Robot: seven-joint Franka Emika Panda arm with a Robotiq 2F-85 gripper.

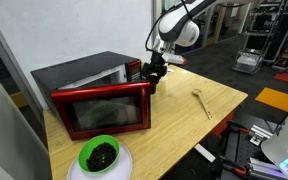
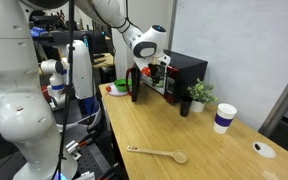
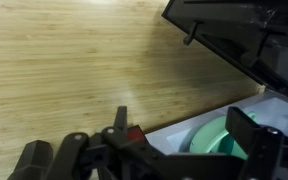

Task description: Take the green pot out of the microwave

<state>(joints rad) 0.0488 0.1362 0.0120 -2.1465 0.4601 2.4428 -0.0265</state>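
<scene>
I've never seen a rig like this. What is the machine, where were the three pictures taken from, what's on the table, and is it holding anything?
It is a single white robot arm ending in a two-fingered gripper. Two pictures come from cameras standing around the table. The third comes from a camera on the arm's wrist, looking down past the fingers. On the wooden table stand a microwave with its red door open, a green pot on a white plate outside the microwave, a wooden spoon, a small plant and a paper cup. The gripper is open and holds nothing.
</scene>
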